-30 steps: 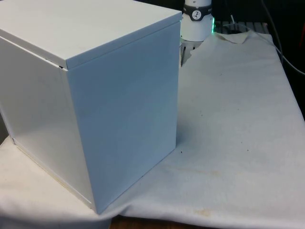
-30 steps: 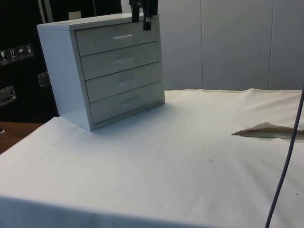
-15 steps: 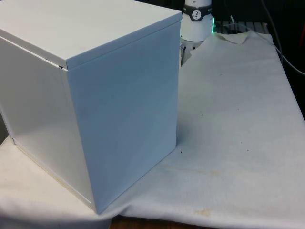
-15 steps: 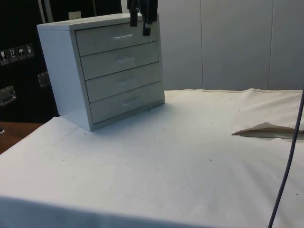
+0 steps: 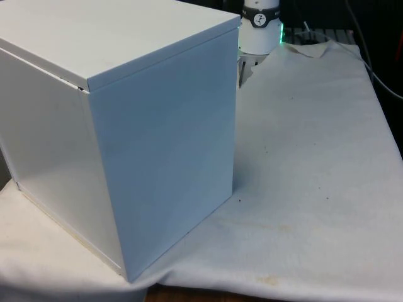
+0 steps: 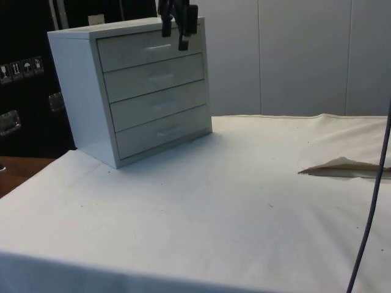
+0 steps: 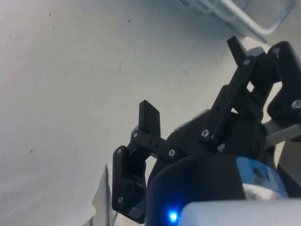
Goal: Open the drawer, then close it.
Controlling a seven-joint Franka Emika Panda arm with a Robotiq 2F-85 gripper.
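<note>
I see the chest of drawers standing on the worktop, at the side view's left and towards the far edge. It is white, with four drawers stacked one above another, all flush with the front. Each drawer front carries a small pale handle at its middle.

The pincer hangs at the upper front edge of the chest, in front of the top drawer, just beside that drawer's handle on its right in the side view. I cannot tell from this view whether a fingertip touches the drawer front. The fingers stand apart in the wrist view, with nothing between them, and the white cloth lies beyond them.

In the front view the chest turns a plain closed panel to the camera and fills the front view's left, hiding the drawer fronts.

To the right in the side view, well apart from the chest, the cloth is slit open, showing what lies beneath. A dark cable hangs down across that right edge, nearer the camera.
</note>
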